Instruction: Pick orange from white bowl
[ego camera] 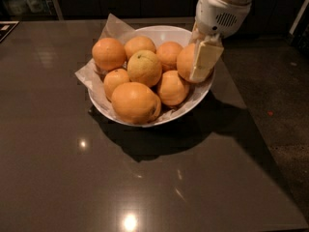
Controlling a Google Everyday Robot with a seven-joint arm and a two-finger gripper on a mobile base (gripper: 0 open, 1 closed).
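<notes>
Between the fingers of the hand (202,64), at the right-hand edge of the white bowl (145,123), sits the orange (185,62). It is large, round and evenly deep in colour. One flat cream finger (206,57) lies across the side of the fruit that faces the camera. The other finger is hidden behind the fruit, so the grip is a judgement: the hand looks closed about the orange's width and grasping it, with nothing else in its hold.

The fruit should be firm and fairly heavy for its size, with a smooth, slightly waxy skin that may slip under flat pads. It will stand a moderate squeeze, but a hard one would bruise it. The best hold is across its widest girth, with the pads on opposite sides, so that it cannot roll out on the lift.

To the left of the hand lie a paler orange with a dark spot (144,67) and a smaller one (171,88) touching the held fruit from below. Crumpled paper (113,27) lines the bowl on the dark counter (58,168), and a neighbouring fruit could roll once its support is gone.
</notes>
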